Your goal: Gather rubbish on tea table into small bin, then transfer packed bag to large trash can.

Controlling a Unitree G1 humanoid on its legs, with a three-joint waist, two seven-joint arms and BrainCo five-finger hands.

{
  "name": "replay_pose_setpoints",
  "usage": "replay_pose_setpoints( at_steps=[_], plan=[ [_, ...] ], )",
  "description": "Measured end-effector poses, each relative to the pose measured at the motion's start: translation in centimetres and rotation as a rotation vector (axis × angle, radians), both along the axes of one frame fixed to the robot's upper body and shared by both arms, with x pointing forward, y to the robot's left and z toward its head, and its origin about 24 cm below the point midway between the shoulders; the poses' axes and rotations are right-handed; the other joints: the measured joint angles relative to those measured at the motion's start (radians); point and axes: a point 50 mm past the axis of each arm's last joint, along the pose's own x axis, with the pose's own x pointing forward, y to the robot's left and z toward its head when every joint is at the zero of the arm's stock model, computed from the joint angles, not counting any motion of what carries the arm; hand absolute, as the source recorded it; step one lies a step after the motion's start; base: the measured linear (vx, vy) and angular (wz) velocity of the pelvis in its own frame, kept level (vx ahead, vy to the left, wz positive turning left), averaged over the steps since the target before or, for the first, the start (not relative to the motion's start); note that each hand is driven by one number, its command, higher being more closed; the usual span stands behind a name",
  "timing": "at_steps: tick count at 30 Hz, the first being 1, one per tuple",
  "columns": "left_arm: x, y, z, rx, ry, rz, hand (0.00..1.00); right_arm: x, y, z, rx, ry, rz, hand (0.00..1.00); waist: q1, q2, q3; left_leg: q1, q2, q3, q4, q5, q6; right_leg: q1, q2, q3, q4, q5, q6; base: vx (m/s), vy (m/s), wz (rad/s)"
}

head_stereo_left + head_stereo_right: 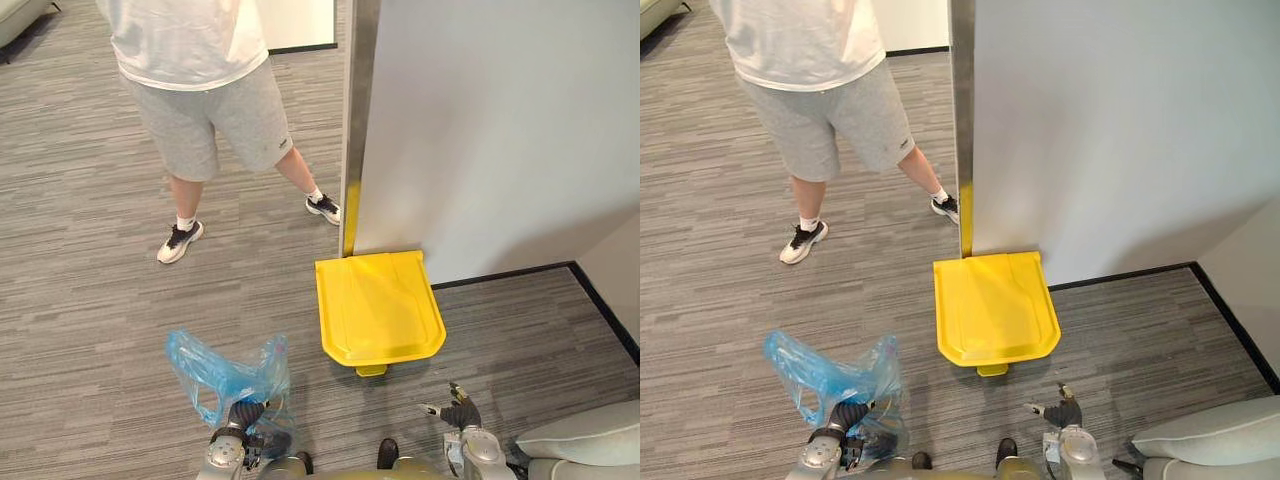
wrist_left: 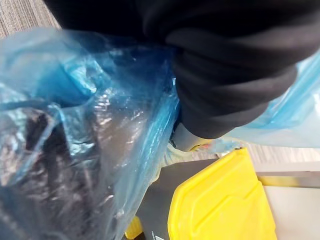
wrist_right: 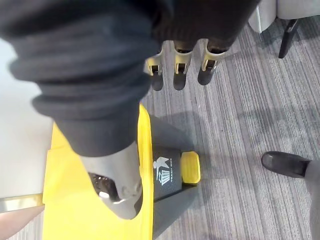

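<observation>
One blue rubbish bag [image 1: 218, 372] bunched at left hand [image 1: 243, 418], hold impossible to tell through film; right hand [image 1: 459, 411] spread, empty, near one closed yellow-lidded pedal bin [image 1: 378, 305]; one person [image 1: 200, 80] cropped above chest.

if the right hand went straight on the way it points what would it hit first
Likely the yellow bin, just ahead of the right hand and slightly to its left; depth is unclear.

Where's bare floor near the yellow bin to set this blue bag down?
Bare carpet lies between the person's shoes and the blue bag in the left hand, and right of the yellow bin toward the pale seat. Crowded where bin meets the grey partition.
</observation>
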Motion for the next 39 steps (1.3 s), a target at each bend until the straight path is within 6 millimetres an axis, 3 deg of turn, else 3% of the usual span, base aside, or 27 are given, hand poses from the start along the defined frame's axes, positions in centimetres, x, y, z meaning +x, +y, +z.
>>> replay_pose_setpoints(
  at_steps=[6, 11, 13, 14, 15, 16, 17, 19, 21, 22, 23, 27, 30, 33, 36, 39],
  plan=[
    [-0.1, 0.0, -0.1, 0.000, 0.006, 0.004, 1.00, 0.0, 0.1, 0.0, 0.000, 0.001, 0.008, 0.00, 0.000, -0.006, -0.003, -0.003, 0.000, -0.001, -0.002, 0.001, 0.003, -0.005, 0.001, 0.013, -0.016, 0.032, 0.002, -0.11, -0.003, -0.08],
    [-0.6, 0.2, -0.2, 0.003, 0.018, 0.013, 1.00, 0.9, 0.2, 0.3, -0.001, -0.019, 0.015, 0.00, 0.000, -0.051, 0.006, -0.060, -0.029, -0.003, 0.097, -0.053, 0.021, -0.162, -0.061, 0.037, 0.299, -0.128, 0.038, -0.14, 0.005, 0.01],
    [-0.6, 0.3, -0.2, 0.004, 0.016, 0.010, 1.00, 0.7, 0.1, 0.2, 0.000, -0.013, 0.006, 0.00, -0.002, -0.061, 0.006, -0.053, -0.050, -0.044, 0.115, -0.075, 0.040, -0.152, -0.103, 0.024, 0.356, -0.151, 0.089, -0.05, 0.034, 0.36],
    [-0.1, 0.1, 0.0, 0.002, 0.001, 0.005, 1.00, 1.0, -0.1, 0.4, 0.003, -0.026, -0.019, 0.00, -0.005, -0.048, 0.019, -0.051, -0.056, -0.078, 0.130, -0.083, 0.054, -0.197, -0.125, 0.016, 0.481, -0.127, 0.190, -0.02, 0.071, 0.57],
    [0.7, -0.2, 0.3, -0.002, -0.020, -0.006, 1.00, 1.3, -0.2, 0.7, 0.001, -0.044, -0.028, 0.00, -0.014, -0.026, 0.046, -0.060, -0.037, -0.102, 0.196, -0.101, 0.074, -0.272, -0.116, 0.039, 0.592, -0.129, 0.212, -0.01, 0.066, 0.57],
    [1.1, -0.3, 0.4, -0.003, -0.030, -0.009, 1.00, 1.8, 0.0, 0.8, 0.007, -0.052, -0.021, 0.00, -0.011, -0.020, 0.068, -0.063, -0.021, -0.111, 0.242, -0.125, 0.084, -0.285, -0.102, 0.059, 0.555, -0.147, 0.184, -0.03, 0.055, 0.43],
    [1.3, 0.0, 0.5, 0.006, -0.034, -0.009, 1.00, 2.0, 0.3, 0.8, 0.015, -0.059, -0.021, 0.00, -0.010, -0.009, 0.088, -0.064, -0.015, -0.115, 0.280, -0.146, 0.086, -0.293, -0.091, 0.064, 0.478, -0.135, 0.181, 0.00, 0.016, 0.18],
    [1.8, 0.5, 1.0, 0.019, -0.058, -0.006, 1.00, 2.2, 0.8, 0.8, 0.029, -0.062, -0.022, 0.00, -0.001, -0.043, 0.095, -0.076, -0.018, -0.110, 0.338, -0.184, 0.077, -0.289, -0.085, 0.054, 0.263, -0.111, 0.174, 0.00, -0.059, 0.13],
    [2.4, 0.6, 1.4, 0.028, -0.089, 0.002, 1.00, 2.3, 0.9, 0.9, 0.028, -0.066, -0.023, 0.00, 0.004, -0.077, 0.107, -0.076, -0.026, -0.112, 0.414, -0.243, 0.062, -0.282, -0.084, 0.041, 0.184, -0.105, 0.156, 0.11, -0.172, 0.09],
    [2.5, 0.4, 1.4, 0.022, -0.092, 0.010, 1.00, 2.4, 0.4, 1.1, 0.014, -0.072, -0.029, 0.00, -0.001, -0.070, 0.109, -0.074, -0.016, -0.122, 0.445, -0.275, 0.043, -0.281, -0.077, 0.049, 0.204, -0.059, 0.139, 0.22, -0.201, -0.05],
    [2.7, -0.2, 1.5, 0.006, -0.099, 0.005, 1.00, 2.6, 0.1, 1.3, -0.001, -0.084, -0.041, 0.00, 0.000, -0.067, 0.111, -0.063, -0.002, -0.122, 0.439, -0.287, 0.026, -0.282, -0.061, 0.051, 0.213, -0.056, 0.136, 0.24, -0.175, -0.07],
    [3.0, -0.8, 1.5, -0.012, -0.107, 0.000, 1.00, 1.9, 0.1, 1.0, 0.013, -0.067, -0.061, 0.00, 0.001, -0.042, 0.125, -0.009, 0.024, -0.133, 0.353, -0.285, 0.016, -0.279, -0.019, 0.072, 0.235, -0.051, 0.117, 0.20, -0.125, -0.04],
    [3.1, -0.6, 1.6, -0.008, -0.112, 0.006, 1.00, 0.3, -0.3, 0.4, 0.026, -0.029, -0.115, 0.00, 0.001, -0.025, 0.130, 0.064, 0.058, -0.149, 0.298, -0.294, -0.019, -0.290, 0.023, 0.091, 0.360, -0.135, 0.078, 0.27, -0.135, 0.09],
    [3.5, -0.9, 1.8, -0.020, -0.128, 0.021, 1.00, -0.6, -0.1, 0.5, 0.048, -0.046, -0.169, 0.00, -0.001, -0.020, 0.112, 0.093, 0.072, -0.175, 0.250, -0.294, -0.052, -0.322, 0.040, 0.083, 0.448, -0.163, 0.060, 0.30, -0.124, 0.24],
    [3.5, -2.0, 1.7, -0.054, -0.128, 0.025, 1.00, -0.4, 0.0, 0.6, 0.054, -0.056, -0.170, 0.00, -0.001, -0.004, 0.098, 0.101, 0.075, -0.186, 0.228, -0.279, -0.073, -0.352, 0.048, 0.079, 0.516, -0.202, 0.019, 0.31, -0.104, 0.04],
    [3.5, -2.5, 1.6, -0.069, -0.128, 0.026, 1.00, -0.1, 0.2, 0.7, 0.057, -0.064, -0.163, 0.00, -0.001, 0.009, 0.078, 0.109, 0.081, -0.186, 0.218, -0.274, -0.080, -0.353, 0.042, 0.067, 0.546, -0.229, 0.012, 0.22, -0.051, 0.10]
  ],
)
